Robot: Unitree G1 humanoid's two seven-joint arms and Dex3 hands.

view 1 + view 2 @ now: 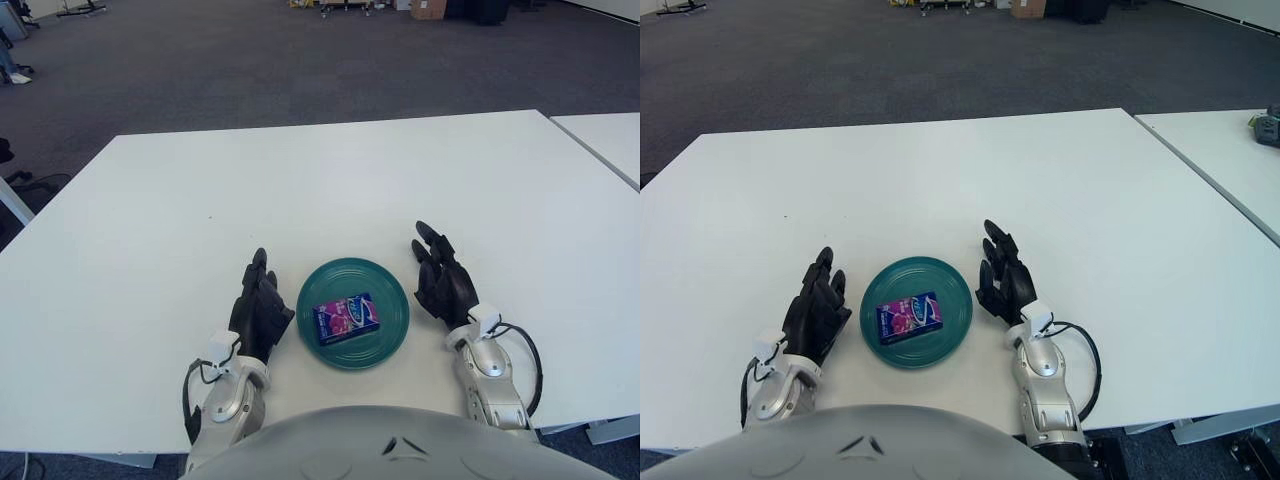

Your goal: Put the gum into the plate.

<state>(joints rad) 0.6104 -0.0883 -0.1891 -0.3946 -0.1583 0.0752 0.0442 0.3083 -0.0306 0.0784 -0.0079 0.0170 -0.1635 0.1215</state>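
Note:
A purple and blue gum box (pixel 345 319) lies flat in the middle of a teal plate (pixel 389 287) near the front edge of the white table (pixel 320 190). My left hand (pixel 260 305) shows just left of the plate, fingers extended and holding nothing. My right hand (pixel 440 275) shows just right of the plate, fingers extended and holding nothing. Neither hand touches the gum box.
A second white table (pixel 610 140) stands to the right across a narrow gap. Dark carpeted floor lies beyond the table's far edge, with chairs and boxes far back.

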